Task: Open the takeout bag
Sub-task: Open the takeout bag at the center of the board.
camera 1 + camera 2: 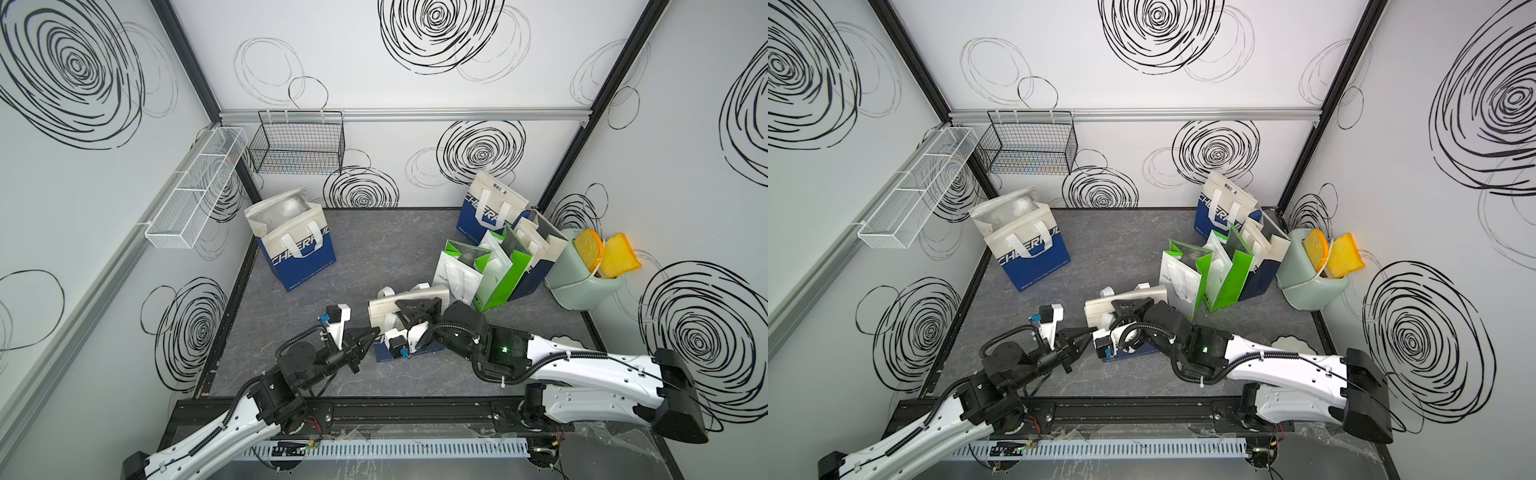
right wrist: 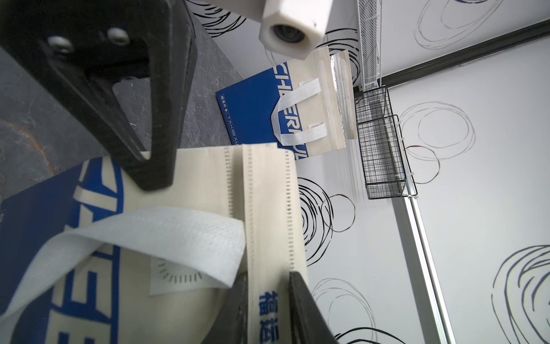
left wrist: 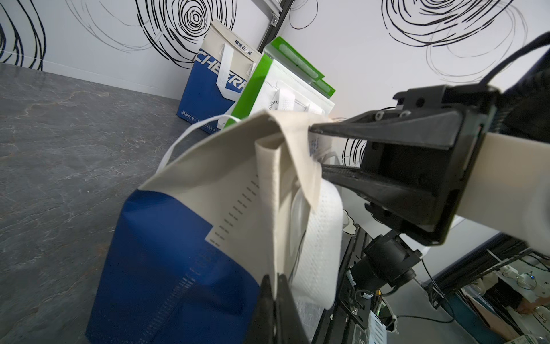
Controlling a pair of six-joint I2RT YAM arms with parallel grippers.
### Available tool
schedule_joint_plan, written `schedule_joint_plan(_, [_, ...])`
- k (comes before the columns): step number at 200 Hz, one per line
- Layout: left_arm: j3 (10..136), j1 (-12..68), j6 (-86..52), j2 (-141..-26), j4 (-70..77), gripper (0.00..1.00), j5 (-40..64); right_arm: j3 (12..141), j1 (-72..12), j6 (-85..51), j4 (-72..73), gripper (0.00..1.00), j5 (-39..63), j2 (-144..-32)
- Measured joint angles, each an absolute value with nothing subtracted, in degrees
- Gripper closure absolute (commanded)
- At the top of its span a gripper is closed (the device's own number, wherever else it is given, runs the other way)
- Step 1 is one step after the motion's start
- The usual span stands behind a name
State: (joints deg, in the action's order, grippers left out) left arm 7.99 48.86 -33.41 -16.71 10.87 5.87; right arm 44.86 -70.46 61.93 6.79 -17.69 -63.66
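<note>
The takeout bag (image 1: 381, 311) (image 1: 1097, 309), blue below and cream on top with white strap handles, stands at the front middle of the grey floor. Its folded top is still closed. My left gripper (image 1: 376, 330) (image 1: 1093, 330) is shut on the bag's cream side fold, and in the left wrist view the fabric (image 3: 244, 208) is pinched at my left gripper (image 3: 275, 278). My right gripper (image 1: 398, 305) (image 2: 268, 277) reaches over the top. Its fingers are closing on both faces of the cream top strip (image 2: 269, 208). The right gripper (image 3: 315, 150) also shows in the left wrist view.
An open blue and cream bag (image 1: 291, 241) stands at the back left, and another (image 1: 490, 208) stands at the back right. Green and white bags (image 1: 494, 270) and a pale green bucket with yellow sponges (image 1: 582, 278) crowd the right. Black (image 1: 299, 145) and white (image 1: 195, 195) wire baskets hang on the walls.
</note>
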Motion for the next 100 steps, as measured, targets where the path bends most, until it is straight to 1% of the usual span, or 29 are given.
schedule_joint_plan(33, [8.0,48.9,-33.4,-16.7,10.9,1.0,5.6,44.8,-70.7,61.8,6.8,1.0,-17.8,-63.7])
schedule_joint_plan(75, [8.0,48.9,-33.4,-16.7,10.9,1.0,5.5,44.8,-70.7,60.6,6.6,1.0,-17.7,-63.7])
schedule_joint_plan(100, [8.0,48.9,-33.4,-16.7,10.9,1.0,5.5,45.9,-70.1,57.6,4.8,1.0,-16.3,-63.7])
